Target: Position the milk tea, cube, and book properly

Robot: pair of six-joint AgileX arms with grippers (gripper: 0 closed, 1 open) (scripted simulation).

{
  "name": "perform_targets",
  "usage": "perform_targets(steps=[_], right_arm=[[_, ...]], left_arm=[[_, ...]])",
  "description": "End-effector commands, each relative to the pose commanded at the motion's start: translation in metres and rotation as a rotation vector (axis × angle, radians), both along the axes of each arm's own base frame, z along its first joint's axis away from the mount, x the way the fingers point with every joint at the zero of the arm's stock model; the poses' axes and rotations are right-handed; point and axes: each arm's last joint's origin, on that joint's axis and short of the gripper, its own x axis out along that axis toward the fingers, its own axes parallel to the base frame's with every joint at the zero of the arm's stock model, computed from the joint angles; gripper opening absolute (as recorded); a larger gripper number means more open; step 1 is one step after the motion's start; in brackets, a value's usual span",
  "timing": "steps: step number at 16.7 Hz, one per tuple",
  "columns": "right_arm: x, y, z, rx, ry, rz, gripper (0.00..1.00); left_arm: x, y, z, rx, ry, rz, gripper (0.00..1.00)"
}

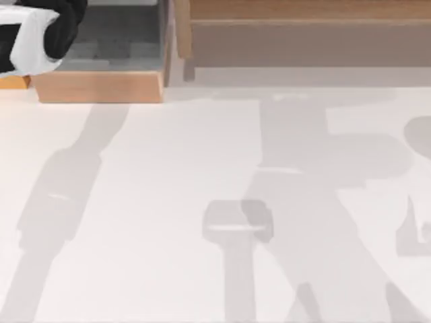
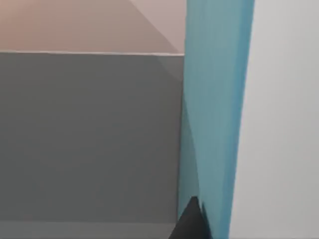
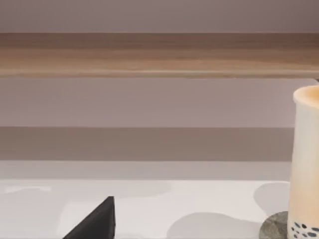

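Book [image 2: 214,114] stands upright on edge beside grey shelf wall [image 2: 89,134]. Milk tea [image 3: 305,164] upright on surface [image 1: 168,202]. Left arm [image 1: 34,33] at wooden shelf [image 1: 97,86]; jaws state: cannot tell, both.

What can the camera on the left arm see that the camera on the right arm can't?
The left wrist view has a tall blue panel, likely the book, standing against a gray wall. The right wrist view has the milk tea cup standing on the white table before a wooden shelf. Both share a dark tip of their own arm's tool at the frame's edge.
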Motion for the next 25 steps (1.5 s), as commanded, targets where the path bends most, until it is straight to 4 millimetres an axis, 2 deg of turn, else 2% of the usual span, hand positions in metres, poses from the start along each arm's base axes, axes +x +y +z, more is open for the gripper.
perform_targets(steps=[4,5,14,25], right_arm=[[0.000,0.000,0.000,0.000,0.000,0.000,1.00],[0.000,0.000,0.000,0.000,0.000,0.000,1.00],[0.000,0.000,0.000,0.000,0.000,0.000,1.00],[0.000,0.000,0.000,0.000,0.000,0.000,1.00]], left_arm=[[0.000,0.000,0.000,0.000,0.000,0.000,0.02],[0.000,0.000,0.000,0.000,0.000,0.000,0.00],[-0.001,-0.001,0.001,0.001,-0.001,-0.002,0.00],[-0.015,0.004,0.017,0.029,-0.018,-0.022,0.00]])
